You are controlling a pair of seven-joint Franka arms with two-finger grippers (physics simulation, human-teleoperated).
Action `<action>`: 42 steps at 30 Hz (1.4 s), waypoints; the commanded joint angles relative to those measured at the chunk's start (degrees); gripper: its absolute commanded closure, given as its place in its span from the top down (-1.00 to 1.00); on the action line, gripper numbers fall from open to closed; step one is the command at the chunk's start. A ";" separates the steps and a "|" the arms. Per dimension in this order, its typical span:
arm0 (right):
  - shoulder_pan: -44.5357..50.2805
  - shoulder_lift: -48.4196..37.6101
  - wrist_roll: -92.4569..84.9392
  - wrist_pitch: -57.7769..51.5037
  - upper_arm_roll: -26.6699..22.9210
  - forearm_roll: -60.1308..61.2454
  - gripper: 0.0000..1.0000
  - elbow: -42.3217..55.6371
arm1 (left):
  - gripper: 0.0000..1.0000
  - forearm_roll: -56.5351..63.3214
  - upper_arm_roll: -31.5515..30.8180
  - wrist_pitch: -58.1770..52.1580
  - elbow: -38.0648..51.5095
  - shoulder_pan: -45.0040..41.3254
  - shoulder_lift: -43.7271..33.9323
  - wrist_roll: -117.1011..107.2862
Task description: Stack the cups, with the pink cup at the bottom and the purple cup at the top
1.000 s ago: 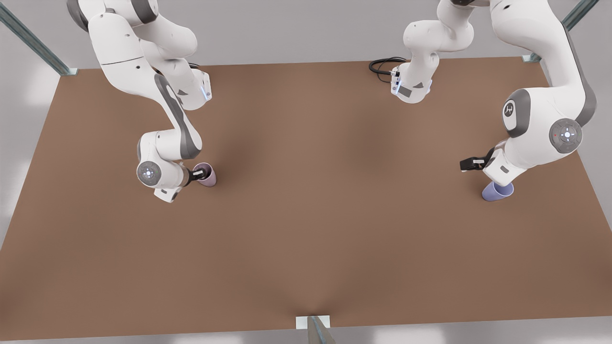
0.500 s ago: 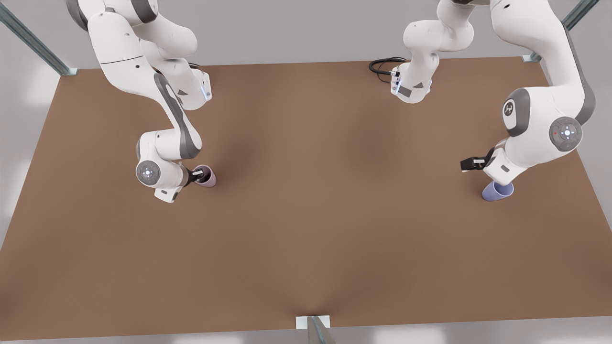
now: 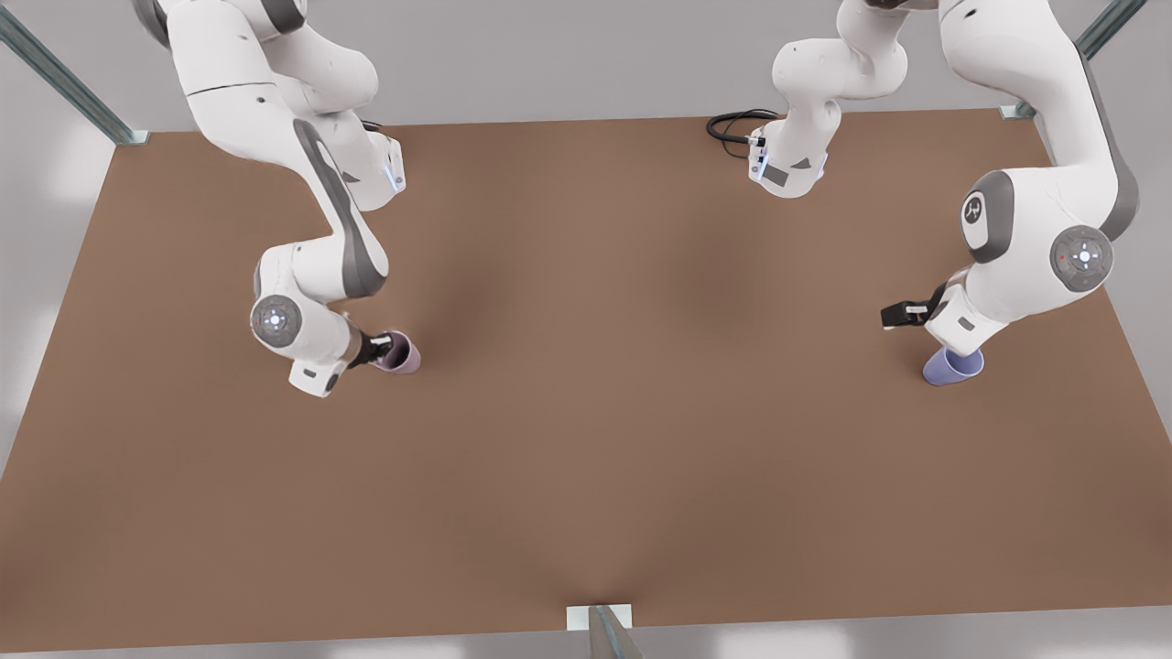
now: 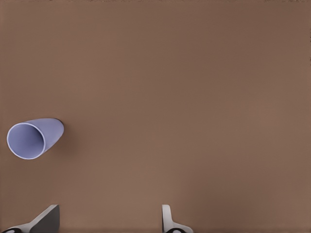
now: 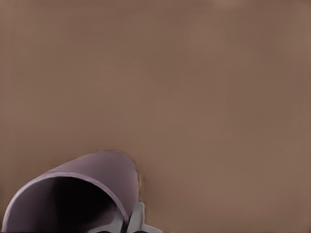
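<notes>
Your right gripper point(image 3: 377, 351) is clenched on the rim of the small mauve-pink tapered cup point(image 3: 400, 353), one finger point(image 5: 137, 219) outside the wall, at the front view's left on the brown table point(image 3: 595, 412). Your left gripper point(image 4: 109, 221) hangs released, fingers apart, near the small bluish lavender tapered cup point(image 4: 34, 138), not touching it; that cup stands at the front view's right point(image 3: 952, 367).

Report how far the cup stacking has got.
Nothing is stacked yet. In hand: the right gripper is shut on the pink cup, clamping its rim. The left gripper hangs open above the purple cup, not gripping it. Left: set the pink cup down, then nest the purple cup in it.
</notes>
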 commanded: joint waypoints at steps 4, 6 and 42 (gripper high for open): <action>12.19 4.46 13.78 0.00 -4.94 -0.40 -0.57 9.74 | 1.00 0.08 0.35 0.42 0.09 0.00 -0.02 0.00; 16.68 10.34 22.40 -1.40 -4.85 -0.58 -0.57 19.05 | 1.00 0.17 0.70 0.51 0.09 0.00 -0.02 0.00; 37.25 57.28 47.81 -15.56 -5.82 -3.21 1.00 83.49 | 1.00 2.02 4.13 25.20 -5.18 12.92 8.68 29.00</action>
